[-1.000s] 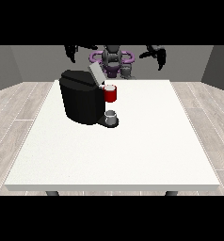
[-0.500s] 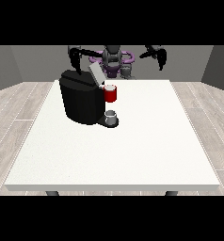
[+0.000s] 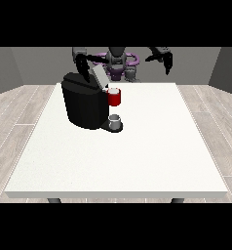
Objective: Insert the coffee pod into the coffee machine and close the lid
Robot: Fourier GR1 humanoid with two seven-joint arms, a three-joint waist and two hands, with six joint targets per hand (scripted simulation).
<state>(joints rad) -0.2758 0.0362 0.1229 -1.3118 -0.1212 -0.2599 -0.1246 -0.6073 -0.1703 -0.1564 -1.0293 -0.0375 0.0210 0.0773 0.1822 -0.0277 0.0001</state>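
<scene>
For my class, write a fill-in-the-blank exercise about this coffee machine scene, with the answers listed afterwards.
1. The coffee machine stands on a table whose colour is ____.
2. The part at the machine's front, above the small grey cup, is coloured ____.
3. The hand at the view's left hangs just above the ____.
4. The hand at the view's right holds ____.

Missing words: white; red; coffee machine; nothing
</scene>
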